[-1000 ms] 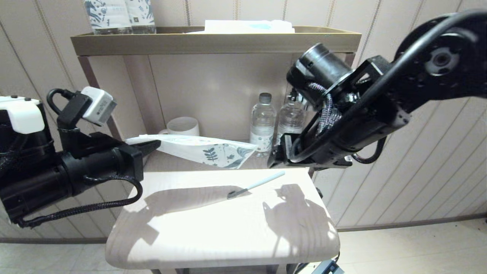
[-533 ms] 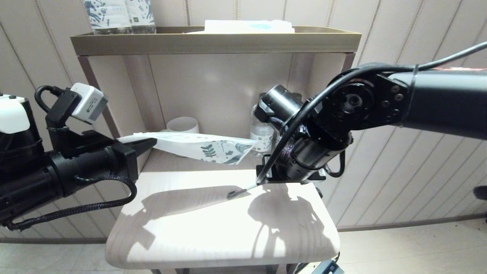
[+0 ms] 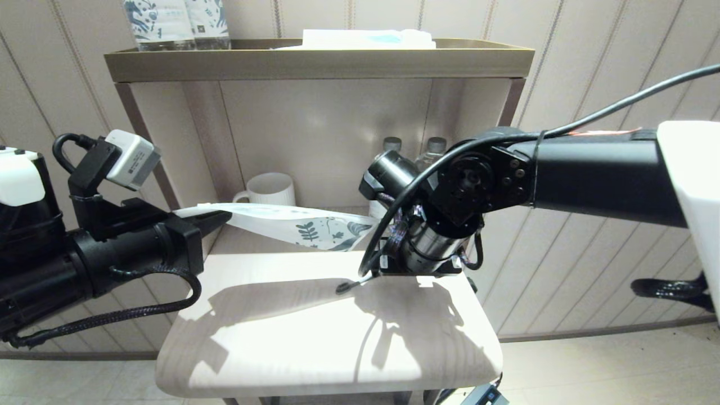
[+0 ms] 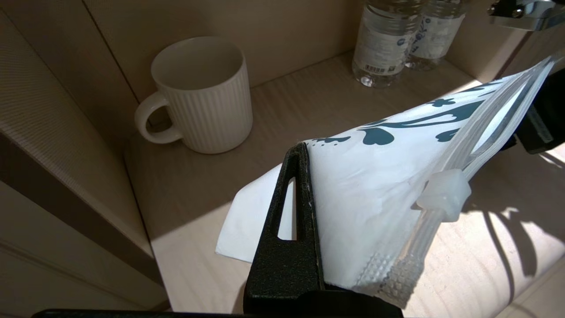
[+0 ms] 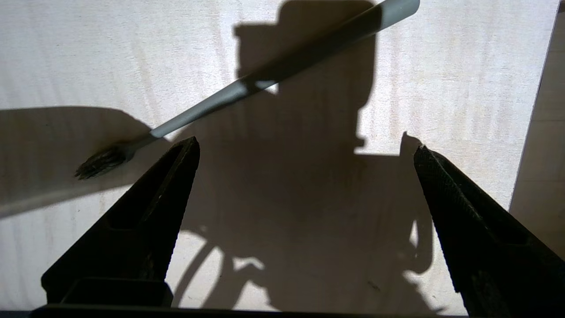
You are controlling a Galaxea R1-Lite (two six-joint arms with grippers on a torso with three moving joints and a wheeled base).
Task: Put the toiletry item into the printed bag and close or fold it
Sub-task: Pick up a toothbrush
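The toothbrush (image 3: pixel 350 284) lies on the pale table (image 3: pixel 281 349). Only its dark bristle head and neck show in the head view; my right arm's wrist (image 3: pixel 433 242) covers the handle. In the right wrist view the toothbrush (image 5: pixel 212 104) runs slantwise just beyond my right gripper (image 5: pixel 305 145), which is open wide, pointing down at the table, with nothing between its fingers. The printed bag (image 3: pixel 292 222) hangs level above the table's back edge. My left gripper (image 3: pixel 222 215) is shut on its plain end, leaf print pointing right. Up close, the bag (image 4: pixel 375 190) hides one finger.
A ribbed white mug (image 3: pixel 271 188) and two water bottles (image 3: pixel 433 149) stand on the shelf behind the table. The top tray (image 3: pixel 315 59) carries a white-and-blue package (image 3: pixel 368 38). The bag's zip slider (image 4: pixel 443 194) sits on its open edge. The table's front half is bare.
My right arm has swung left and down over the toothbrush, now hiding its handle. The left gripper and bag have shifted only slightly.
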